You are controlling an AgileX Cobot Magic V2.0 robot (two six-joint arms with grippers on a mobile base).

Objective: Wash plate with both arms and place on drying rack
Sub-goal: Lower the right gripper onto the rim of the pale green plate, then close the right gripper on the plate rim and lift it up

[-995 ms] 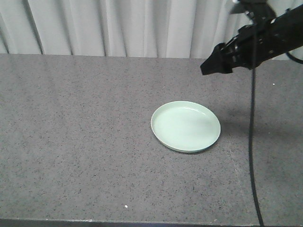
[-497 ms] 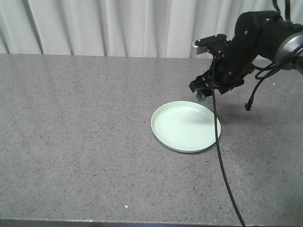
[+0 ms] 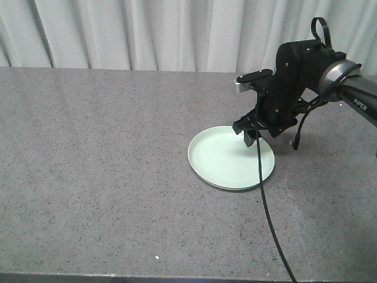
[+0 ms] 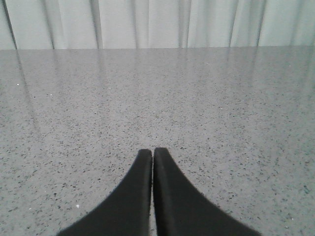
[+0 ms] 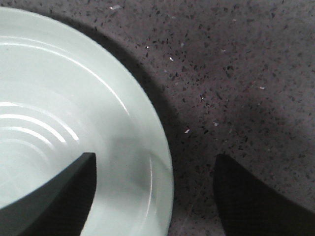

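- one plate (image 3: 231,158), round and pale mint green, lies flat and right way up on the grey speckled table (image 3: 106,165), right of the middle in the front view.
- one arm (image 3: 300,76), the right one, black and bulky, extends in from the right edge and bends down toward the plate's far right rim. a small grey box (image 3: 253,79) sits on top of it near the wrist.
- one right end effector (image 3: 252,137) points down at that rim, low over the plate. from the front i cannot tell whether it touches.
- two black fingers show in the right wrist view, spread wide. one finger (image 5: 59,196) is over the plate's inside, and the other (image 5: 256,201) is over the table just outside. the raised rim runs between them and nothing is gripped.
- several curved glints lie on the plate's inner surface in that view, and a soft shadow falls on the table beside the rim.
- one black cable (image 3: 268,218) hangs from the arm, crosses the right part of the plate and trails over the table to the near edge.
- one left end effector (image 4: 152,153) shows only in its own wrist view. its two dark fingers are pressed together with nothing between them, low over the table and pointing at the far edge.
- one pale pleated curtain (image 3: 147,32) hangs behind the table.
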